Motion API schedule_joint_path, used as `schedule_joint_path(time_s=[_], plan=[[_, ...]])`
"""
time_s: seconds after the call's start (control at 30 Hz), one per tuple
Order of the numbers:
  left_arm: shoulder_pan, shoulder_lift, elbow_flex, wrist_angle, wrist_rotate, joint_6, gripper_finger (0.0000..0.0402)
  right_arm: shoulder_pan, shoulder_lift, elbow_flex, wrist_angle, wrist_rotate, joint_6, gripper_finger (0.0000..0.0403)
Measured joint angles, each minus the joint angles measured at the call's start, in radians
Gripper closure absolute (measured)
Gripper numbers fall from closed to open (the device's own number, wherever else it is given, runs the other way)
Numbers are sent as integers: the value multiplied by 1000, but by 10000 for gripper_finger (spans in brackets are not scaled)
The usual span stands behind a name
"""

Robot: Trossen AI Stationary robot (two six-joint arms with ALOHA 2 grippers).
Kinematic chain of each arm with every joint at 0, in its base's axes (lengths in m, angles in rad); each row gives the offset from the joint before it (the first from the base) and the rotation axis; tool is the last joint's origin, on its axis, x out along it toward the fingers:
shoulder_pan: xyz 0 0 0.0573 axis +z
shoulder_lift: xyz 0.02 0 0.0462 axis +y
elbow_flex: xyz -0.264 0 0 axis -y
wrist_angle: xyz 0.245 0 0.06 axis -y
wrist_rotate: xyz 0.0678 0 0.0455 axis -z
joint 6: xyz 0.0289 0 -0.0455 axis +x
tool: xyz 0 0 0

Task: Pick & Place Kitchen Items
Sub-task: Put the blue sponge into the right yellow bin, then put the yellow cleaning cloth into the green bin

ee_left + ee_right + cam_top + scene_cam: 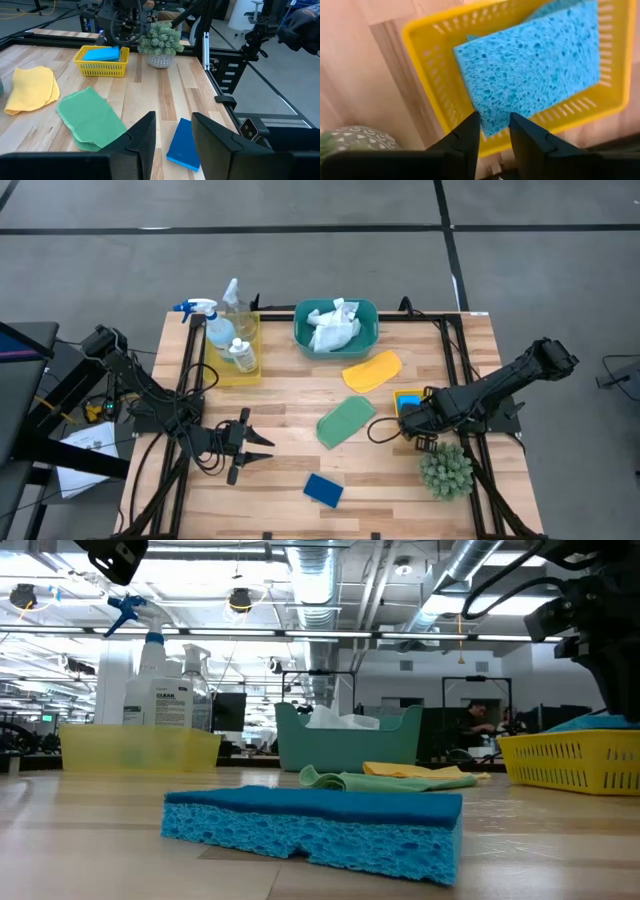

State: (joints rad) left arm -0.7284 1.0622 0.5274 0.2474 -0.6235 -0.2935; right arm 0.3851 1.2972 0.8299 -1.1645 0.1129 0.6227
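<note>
The light-blue sponge is a bright, pitted sky blue, lying in a yellow tray with a slotted wall. The dark-blue sponge is a deeper blue. The green cloth is a soft mid green, the yellow cloth a warm yellow, the white cloth crumpled in a teal basin. The spray bottle is clear with a blue trigger. The spiky plant is grey-green in a pale patterned pot. The table is light striped wood.
</note>
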Motion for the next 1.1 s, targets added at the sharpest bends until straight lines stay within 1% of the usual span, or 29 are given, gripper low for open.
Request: schedule_joint_path(time_s=[0.2,0.33,0.5,0.63,0.83,1.1], plan=[[0,0,0,0,0,0,279,2,-3,2,-14,0,33,286],[0,0,0,0,0,1,279,0,-3,27,-6,1,41,279],[0,0,0,0,0,1,279,1,-3,80,-9,32,43,274],[0,0,0,0,0,1,279,1,-3,125,12,75,44,272],[0,0,0,0,0,1,279,3,-3,161,125,123,42,272],[0,0,0,0,0,1,279,21,2,162,432,226,25,272]])
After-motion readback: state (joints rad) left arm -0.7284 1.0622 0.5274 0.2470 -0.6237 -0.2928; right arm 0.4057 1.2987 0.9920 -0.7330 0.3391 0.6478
